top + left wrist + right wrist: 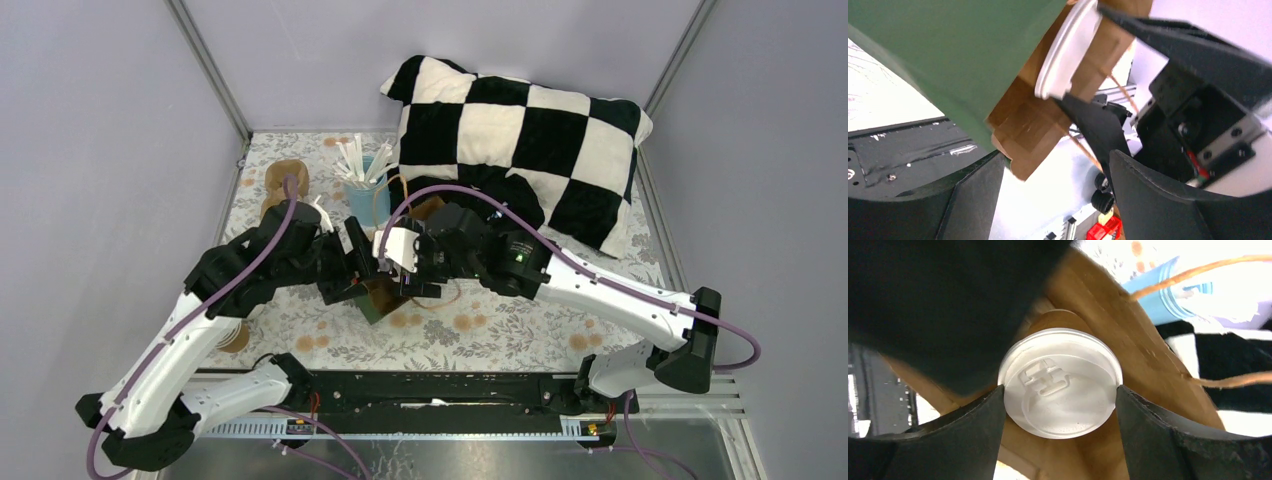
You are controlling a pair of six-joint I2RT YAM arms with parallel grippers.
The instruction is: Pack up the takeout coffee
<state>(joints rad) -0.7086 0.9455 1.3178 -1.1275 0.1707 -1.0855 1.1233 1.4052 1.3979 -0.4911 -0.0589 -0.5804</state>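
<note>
Right tool clamps the takeout coffee above floral tablecloth; grip of left tool unclear; grey walls.

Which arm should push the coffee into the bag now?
Right. The right hand grips the coffee at the bag mouth; the left hand is only beside the bag.

Pale lilac walls enclose a floral tablecloth, seemingly lit evenly from above.

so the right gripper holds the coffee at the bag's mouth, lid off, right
No, it is capped: the right wrist view shows the right gripper clamped on the lid of the takeout coffee at the mouth of the green bag.
</note>
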